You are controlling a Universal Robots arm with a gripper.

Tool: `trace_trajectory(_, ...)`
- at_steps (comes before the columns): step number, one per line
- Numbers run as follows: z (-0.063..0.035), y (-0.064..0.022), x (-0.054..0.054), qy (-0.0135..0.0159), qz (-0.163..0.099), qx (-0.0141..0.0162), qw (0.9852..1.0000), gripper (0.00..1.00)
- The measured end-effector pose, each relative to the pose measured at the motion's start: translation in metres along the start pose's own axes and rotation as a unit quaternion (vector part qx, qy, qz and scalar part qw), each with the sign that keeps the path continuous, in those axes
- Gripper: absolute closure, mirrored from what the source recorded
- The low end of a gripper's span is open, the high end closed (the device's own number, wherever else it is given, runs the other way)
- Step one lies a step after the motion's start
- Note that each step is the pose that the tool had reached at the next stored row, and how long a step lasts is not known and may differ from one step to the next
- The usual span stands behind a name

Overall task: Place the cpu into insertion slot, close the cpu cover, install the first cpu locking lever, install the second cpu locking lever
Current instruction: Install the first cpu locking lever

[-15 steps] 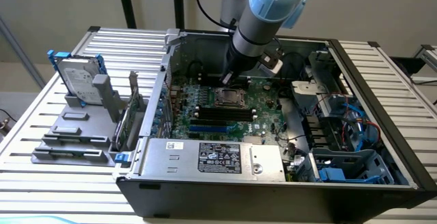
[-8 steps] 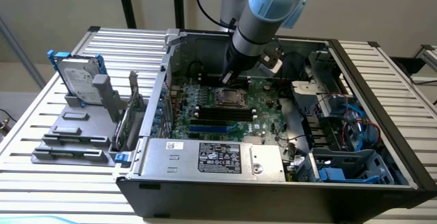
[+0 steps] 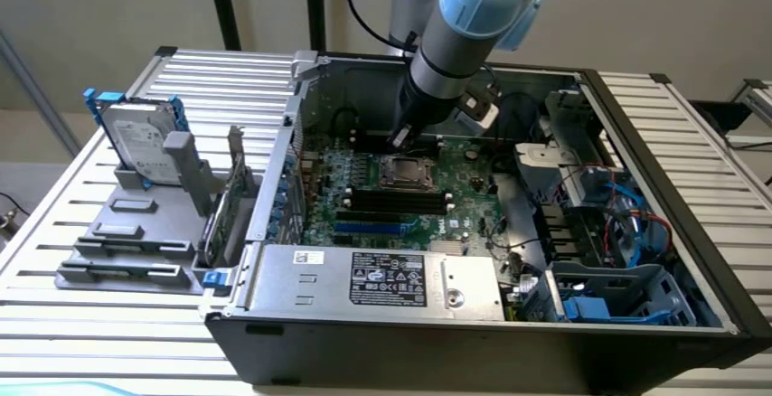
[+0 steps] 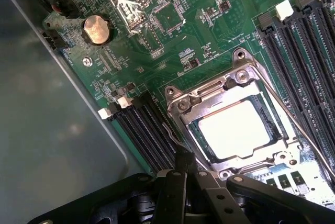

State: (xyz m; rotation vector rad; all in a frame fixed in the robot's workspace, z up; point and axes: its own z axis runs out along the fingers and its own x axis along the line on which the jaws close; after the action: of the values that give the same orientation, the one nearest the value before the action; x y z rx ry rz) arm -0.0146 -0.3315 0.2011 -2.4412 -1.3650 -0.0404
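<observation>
The cpu [image 4: 235, 128] lies flat in the insertion slot [image 4: 194, 127], pale and bright. The silvery cpu cover [image 4: 196, 101] is down over it, framing the chip through its window. One thin wire locking lever [image 4: 293, 116] runs along the side of the socket next to the long memory slots. A second thin lever end [image 4: 170, 134] sticks out on the opposite side, right at the tip of my gripper [image 4: 183, 164], which is shut with its black fingers together. In the exterior view my gripper [image 3: 396, 141] reaches down just behind the socket [image 3: 404, 173] on the motherboard.
Long black memory slots [image 4: 309, 41] flank the socket on both sides. A coin battery [image 4: 97, 29] sits on the green board. The grey case wall [image 4: 47, 130] is close beside my gripper. A power supply [image 3: 380, 278] and drive cage [image 3: 616, 292] fill the case front.
</observation>
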Motion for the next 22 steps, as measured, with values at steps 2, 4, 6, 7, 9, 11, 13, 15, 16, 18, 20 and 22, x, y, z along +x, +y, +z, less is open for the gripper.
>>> trace_trajectory(2, 0.0, 0.0004, 0.0003, 0.0, 0.0, 0.0, 1.0, 0.89)
trace_trajectory(4, -0.0001, 0.001, 0.0006, 0.0, 0.0, 0.0, 1.0, 0.89)
trace_trajectory(6, -0.0001, 0.0016, 0.0011, 0.0, 0.0, 0.0, 1.0, 0.89)
trace_trajectory(7, -0.0002, 0.002, 0.0013, 0.0, 0.0, 0.0001, 1.0, 0.89)
trace_trajectory(9, -0.0003, 0.0029, 0.0018, 0.0, 0.0, 0.0001, 1.0, 0.89)
trace_trajectory(11, -0.0003, 0.0039, 0.0024, -0.0001, 0.0, 0.0001, 1.0, 0.89)
trace_trajectory(13, -0.0003, 0.0047, 0.0028, -0.0002, -0.001, 0.0001, 1.0, 0.89)
trace_trajectory(15, 0.0, 0.0053, 0.0031, -0.0002, -0.001, 0.0002, 1.0, 0.89)
trace_trajectory(16, 0.0002, 0.0057, 0.0033, -0.0003, -0.001, 0.0002, 1.0, 0.89)
trace_trajectory(18, 0.0006, 0.0065, 0.0036, -0.0003, -0.001, 0.0003, 1.0, 0.89)
trace_trajectory(20, 0.001, 0.007, 0.0037, -0.0004, -0.001, 0.0003, 1.0, 0.89)
trace_trajectory(22, 0.0014, 0.0074, 0.0038, -0.0005, -0.002, 0.0004, 1.0, 0.89)
